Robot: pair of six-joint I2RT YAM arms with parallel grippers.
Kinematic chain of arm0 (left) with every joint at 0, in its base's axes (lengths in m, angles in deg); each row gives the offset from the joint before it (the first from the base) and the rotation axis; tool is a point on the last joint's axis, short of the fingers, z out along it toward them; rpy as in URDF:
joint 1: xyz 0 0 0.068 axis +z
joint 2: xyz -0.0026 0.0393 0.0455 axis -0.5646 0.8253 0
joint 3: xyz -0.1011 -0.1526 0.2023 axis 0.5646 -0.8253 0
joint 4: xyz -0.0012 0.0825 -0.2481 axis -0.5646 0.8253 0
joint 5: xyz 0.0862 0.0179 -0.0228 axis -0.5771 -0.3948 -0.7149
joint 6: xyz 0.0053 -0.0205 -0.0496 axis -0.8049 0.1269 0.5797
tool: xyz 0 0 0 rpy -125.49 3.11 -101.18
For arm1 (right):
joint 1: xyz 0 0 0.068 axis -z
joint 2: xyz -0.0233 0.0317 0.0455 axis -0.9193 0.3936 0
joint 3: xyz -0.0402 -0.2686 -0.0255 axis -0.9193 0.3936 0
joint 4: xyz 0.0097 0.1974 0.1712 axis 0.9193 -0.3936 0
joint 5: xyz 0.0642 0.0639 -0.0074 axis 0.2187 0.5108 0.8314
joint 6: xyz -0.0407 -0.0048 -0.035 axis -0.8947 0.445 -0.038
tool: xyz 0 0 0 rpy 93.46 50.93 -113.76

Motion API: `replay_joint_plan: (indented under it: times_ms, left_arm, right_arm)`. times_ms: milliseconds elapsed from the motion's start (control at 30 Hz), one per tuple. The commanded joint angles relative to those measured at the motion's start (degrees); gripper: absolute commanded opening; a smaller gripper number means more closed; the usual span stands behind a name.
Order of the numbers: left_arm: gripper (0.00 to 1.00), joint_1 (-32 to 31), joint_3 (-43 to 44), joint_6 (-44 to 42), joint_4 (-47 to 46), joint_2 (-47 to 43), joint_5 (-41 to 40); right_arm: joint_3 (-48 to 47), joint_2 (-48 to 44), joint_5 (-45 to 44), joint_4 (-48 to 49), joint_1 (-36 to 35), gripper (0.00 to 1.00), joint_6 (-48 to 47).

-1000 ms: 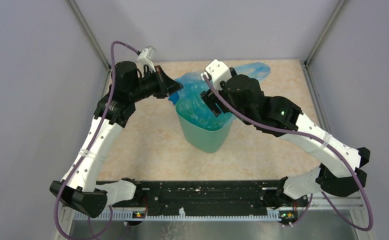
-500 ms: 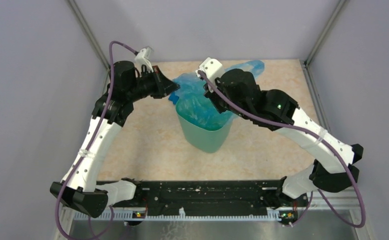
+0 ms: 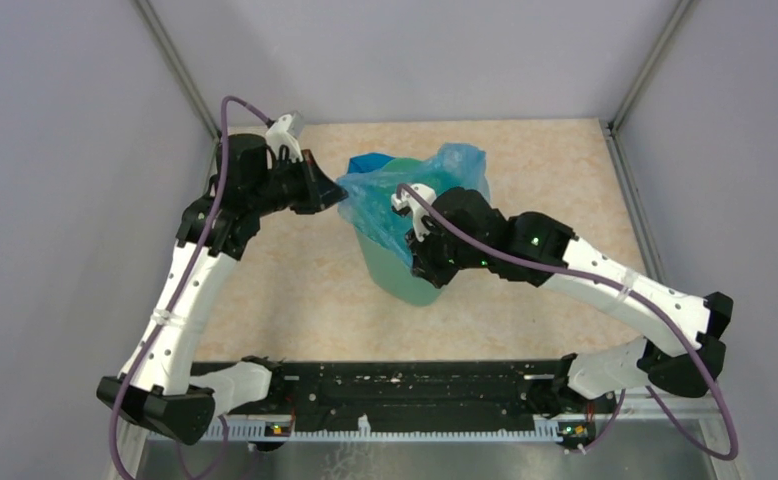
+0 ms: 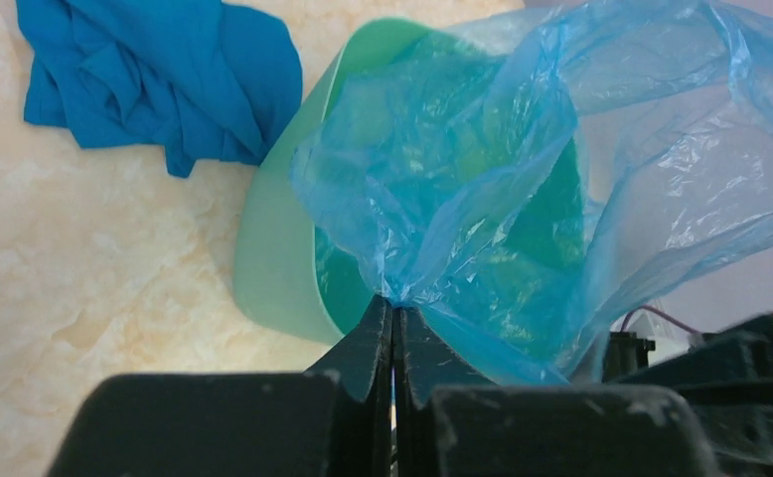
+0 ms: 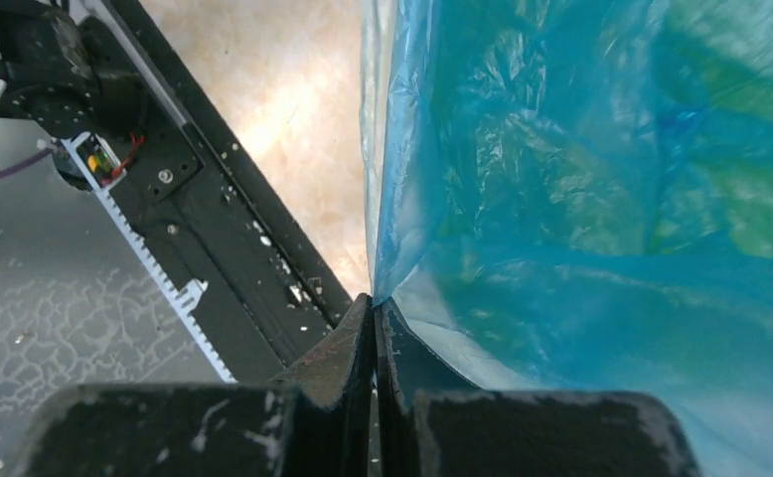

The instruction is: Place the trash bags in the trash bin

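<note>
The mint-green trash bin [image 3: 403,285] stands mid-table. A translucent light-blue trash bag [image 3: 445,172] is spread over its mouth, partly inside. My left gripper [image 3: 341,192] is at the bin's far-left rim, shut on a bunched edge of the bag [image 4: 432,179]; its tips [image 4: 394,302] pinch the film just above the bin's rim [image 4: 273,268]. My right gripper [image 3: 418,266] is at the bin's near side, pointing down and toward the arm bases. It is shut on another edge of the bag [image 5: 581,179], with the tips [image 5: 373,298] pinching the film.
A crumpled dark-blue cloth [image 4: 164,79] lies on the table just behind the bin's far-left side [image 3: 369,161]. The black base rail [image 5: 214,238] runs along the near edge. Grey enclosure walls stand on three sides.
My right gripper has shut on the bag's edge and swung from over the bin's far side to its near side. The bag's far tail has come off the table and now stands over the bin.
</note>
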Motion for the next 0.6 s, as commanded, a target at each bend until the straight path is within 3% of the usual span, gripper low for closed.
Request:
replay_joint_plan:
  times_ms: [0,333,567]
  left_arm:
    - [0.00,0.5,-3.1,-2.4,1.2,-3.6,-3.1]
    - [0.00,0.5,-8.5,-3.7,3.2,-6.0,-9.1]
    - [0.00,0.5,-12.6,-2.7,-0.5,-5.5,-7.1]
  right_arm:
    - [5.7,-3.9,4.0,3.6,-0.8,0.00,6.4]
    - [11.4,-5.5,0.8,6.3,-1.4,0.00,9.9]
    - [11.6,-7.2,-2.3,4.8,-1.5,0.04,9.8]
